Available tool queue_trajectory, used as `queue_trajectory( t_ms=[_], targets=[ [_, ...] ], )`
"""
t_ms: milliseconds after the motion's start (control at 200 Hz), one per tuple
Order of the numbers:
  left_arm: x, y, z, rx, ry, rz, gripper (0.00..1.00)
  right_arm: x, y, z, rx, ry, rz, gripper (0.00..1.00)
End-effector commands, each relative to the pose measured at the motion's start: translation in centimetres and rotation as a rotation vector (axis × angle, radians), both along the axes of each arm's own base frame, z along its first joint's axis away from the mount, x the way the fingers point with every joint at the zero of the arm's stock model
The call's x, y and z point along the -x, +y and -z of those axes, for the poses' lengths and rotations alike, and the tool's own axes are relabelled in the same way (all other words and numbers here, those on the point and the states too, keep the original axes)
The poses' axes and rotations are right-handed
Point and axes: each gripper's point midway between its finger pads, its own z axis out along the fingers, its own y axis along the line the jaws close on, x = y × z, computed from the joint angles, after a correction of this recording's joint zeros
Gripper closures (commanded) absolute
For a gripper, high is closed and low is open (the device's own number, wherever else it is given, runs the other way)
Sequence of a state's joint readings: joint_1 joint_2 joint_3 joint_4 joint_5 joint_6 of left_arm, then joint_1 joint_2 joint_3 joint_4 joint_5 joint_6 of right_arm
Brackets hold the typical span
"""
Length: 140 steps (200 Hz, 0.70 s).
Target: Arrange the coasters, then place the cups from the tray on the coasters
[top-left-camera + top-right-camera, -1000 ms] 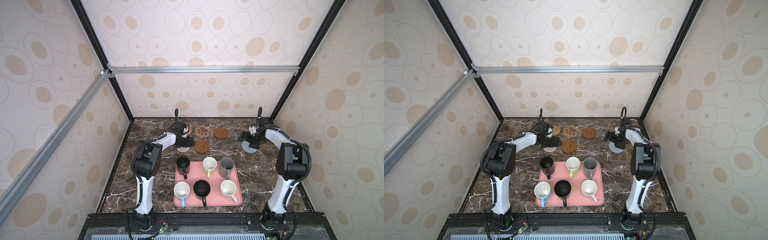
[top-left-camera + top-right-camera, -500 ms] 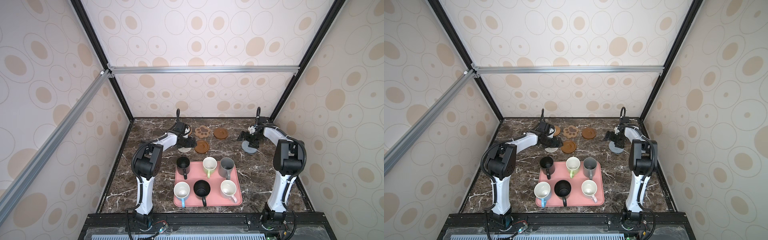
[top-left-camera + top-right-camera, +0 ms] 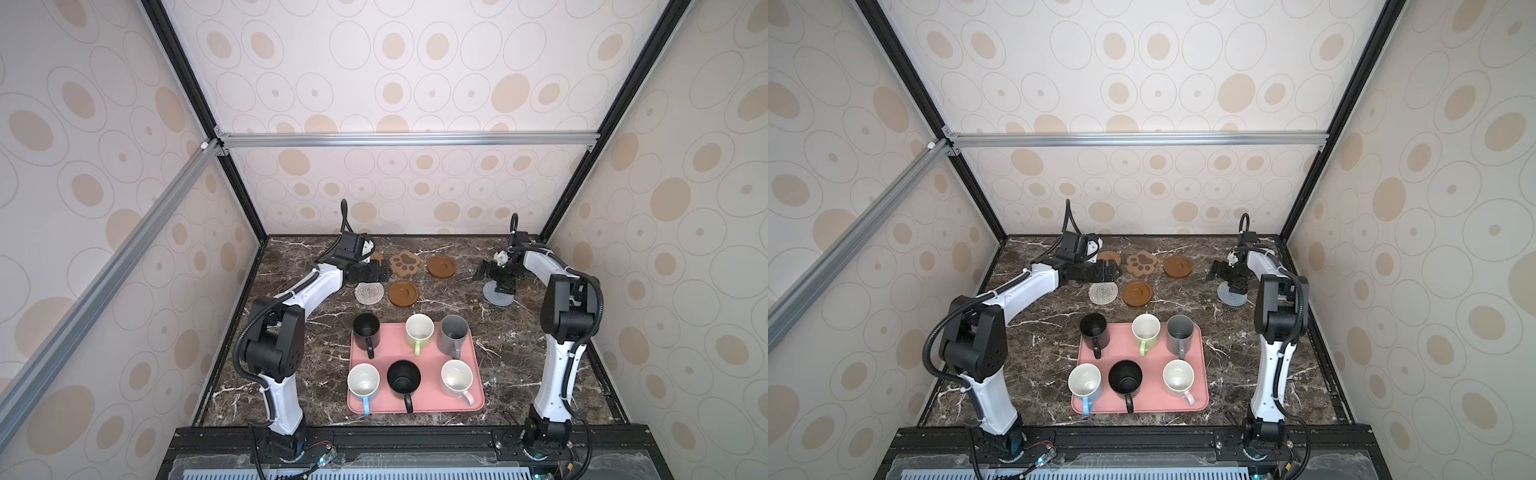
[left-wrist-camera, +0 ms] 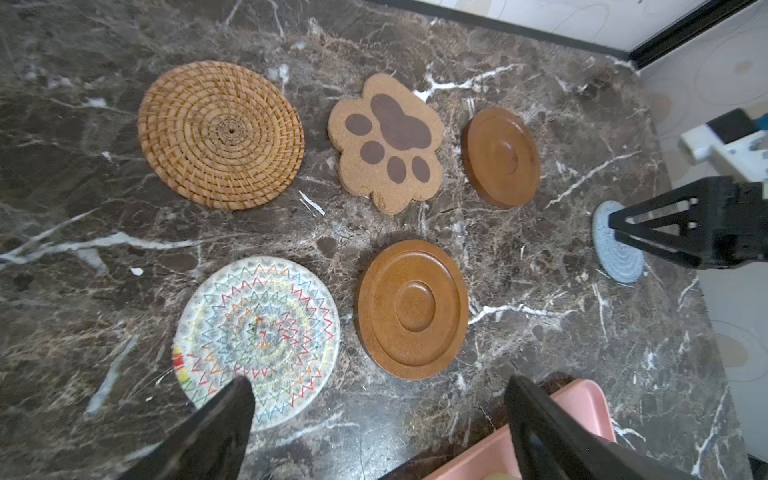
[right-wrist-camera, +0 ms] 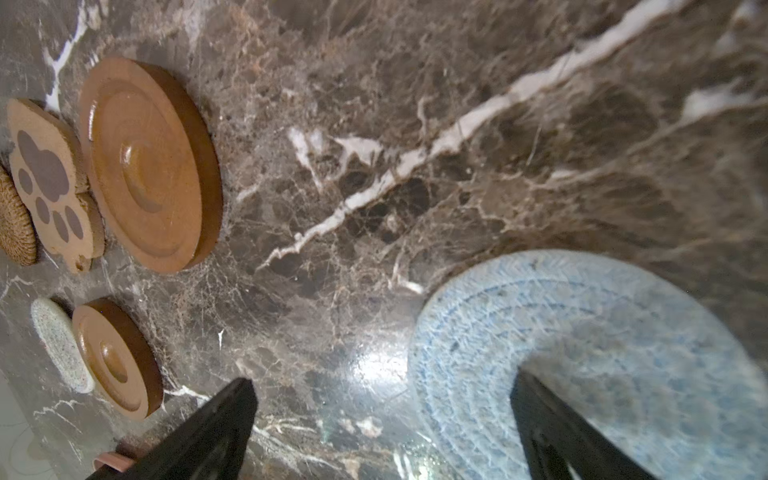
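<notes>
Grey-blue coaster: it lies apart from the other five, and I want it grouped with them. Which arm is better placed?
Likely the right: the right gripper, open, hovers at the grey-blue coaster, one finger over it. The left gripper, open, sits away by the beige woven coaster.

Six cups (image 3: 1146, 329) on pink tray (image 3: 1197, 359), coasters (image 3: 1136, 293) behind

White arms (image 3: 316, 286) have black joints. Black cables (image 3: 240, 347) loop at 9 and 3 o'clock. The left gripper (image 4: 379, 379) and right gripper (image 5: 383, 377) are black.
</notes>
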<state>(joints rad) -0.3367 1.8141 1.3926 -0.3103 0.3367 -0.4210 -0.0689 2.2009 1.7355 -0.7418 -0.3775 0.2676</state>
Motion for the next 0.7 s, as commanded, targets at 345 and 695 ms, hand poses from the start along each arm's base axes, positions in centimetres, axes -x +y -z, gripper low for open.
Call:
queue_trajectory(
  t_ms=[345,695],
  targets=[
    [3.0,3.7,-1.4,0.111,-0.058,-0.129,0.00,6.1,4.5,1.8,-0.131,0.139,-0.019,0.00],
    [4.0,4.4,-1.4,0.161,-0.066,-0.168,0.00,5.9,9.7,0.7,-0.181,0.106,-0.064,0.00]
  ],
)
